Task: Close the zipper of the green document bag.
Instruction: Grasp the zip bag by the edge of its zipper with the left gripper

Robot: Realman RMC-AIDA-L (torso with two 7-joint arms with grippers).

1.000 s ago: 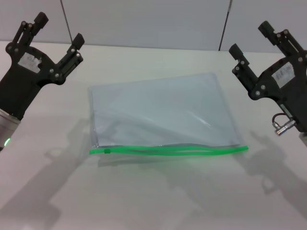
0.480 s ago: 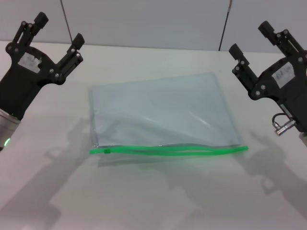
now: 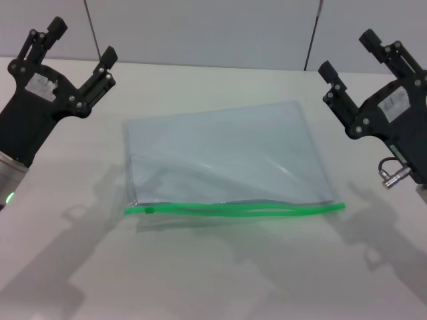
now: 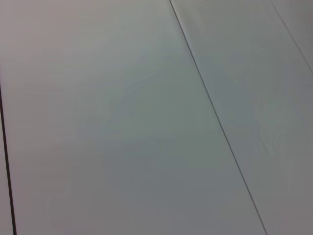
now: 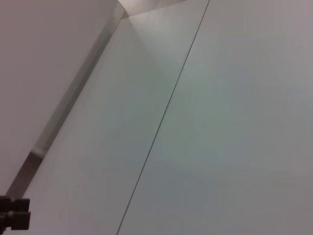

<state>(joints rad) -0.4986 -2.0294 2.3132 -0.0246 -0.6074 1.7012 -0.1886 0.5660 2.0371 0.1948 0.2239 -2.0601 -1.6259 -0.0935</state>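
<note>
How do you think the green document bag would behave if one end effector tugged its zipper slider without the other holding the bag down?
The green document bag looks thin and flat, so probably light and floppy. Its glossy film on the smooth table would likely slide rather than stay put. The zipper bows apart along its length, so it would probably buckle when pulled.

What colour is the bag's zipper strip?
Bright green zipper, along the near edge of the document bag; clearest in the head view.
</note>
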